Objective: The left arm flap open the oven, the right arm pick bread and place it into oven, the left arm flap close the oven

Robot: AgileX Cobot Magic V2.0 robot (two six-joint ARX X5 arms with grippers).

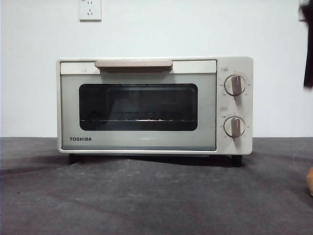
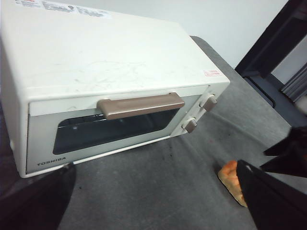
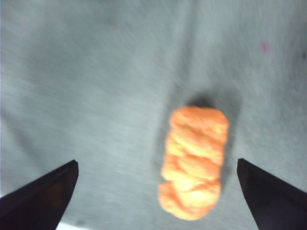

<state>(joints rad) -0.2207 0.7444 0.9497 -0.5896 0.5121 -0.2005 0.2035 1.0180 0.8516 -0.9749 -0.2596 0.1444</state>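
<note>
1. The oven (image 2: 110, 91) sits on the gray tabletop (image 1: 146, 200) with its door shut.
2. The left gripper (image 2: 153, 201) hangs in front of the oven, spread wide and empty; the handle (image 2: 140, 105) lies at 12 o'clock from it, its long side running across.
3. The right gripper (image 3: 158, 191) hangs spread over the bread (image 3: 194, 160), not touching; the bread's long side points 12 to 6 o'clock.
4. The door likely needs opening first.

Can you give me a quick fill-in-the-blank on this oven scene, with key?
1. The oven door is ____.
2. The bread lies on the ____, not in the oven.
3. The right gripper hangs over the bread with its jaws ____.
4. The brand name on the oven door reads ____.

Missing words: shut; table; open; TOSHIBA
</note>
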